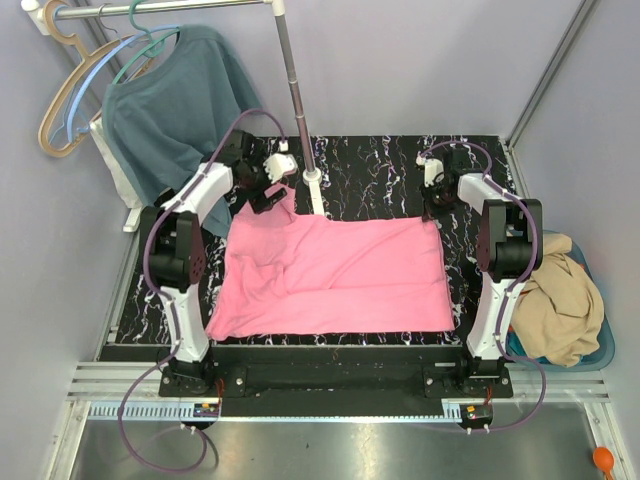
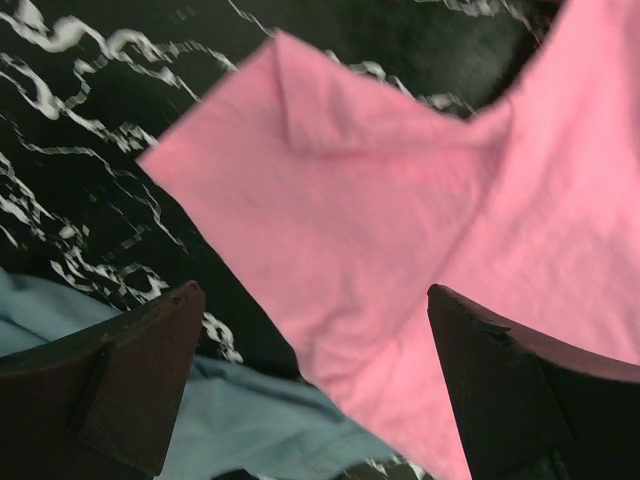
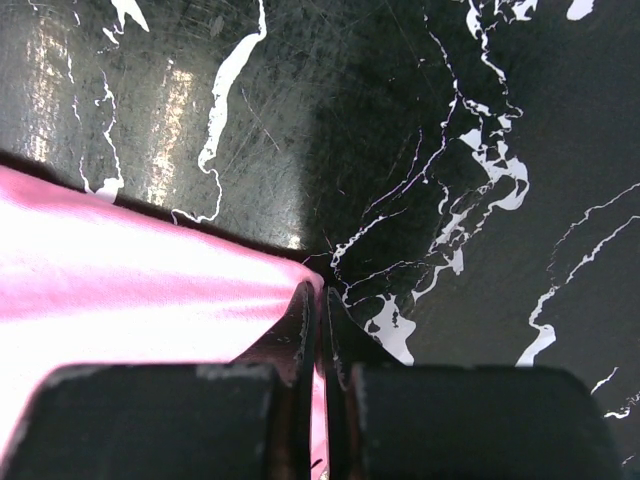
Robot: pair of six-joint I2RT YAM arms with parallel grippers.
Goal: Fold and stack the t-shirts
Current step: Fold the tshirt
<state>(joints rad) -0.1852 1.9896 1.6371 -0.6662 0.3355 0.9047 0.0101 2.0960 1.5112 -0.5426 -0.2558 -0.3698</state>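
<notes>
1. At the far-right corner of the pink tee [image 3: 120, 290], your right tool [image 3: 320, 300] is pinched narrow. Its fingers are pressed together w/ the cloth edge caught btwn them, tips down at the bench [image 3: 450, 120].
2. Your left tool [image 2: 312, 295] stands wide w/ nothing held. The wrist cam shows both fingers [image 2: 120, 390] apart above a pink flap of the tee; you can't tell if they touch it.
3. From the top cam, the pink tee [image 1: 330, 270] lies spread across mid bench, mostly flat. It has creases on its left half, and a point of cloth reaches up toward the left tool at far left.
4. The teal-blue shirt [image 1: 170, 100] hangs from the rack [image 1: 295, 90] at far left, off the bench edge. A bit of teal cloth also shows below the left tool in the wrist cam.
5. The tan-beige tee [image 1: 560, 300] sits bunched in a blue bin [image 1: 603, 345] right of the bench. It is beside the right arm and apart from the pink tee.
</notes>
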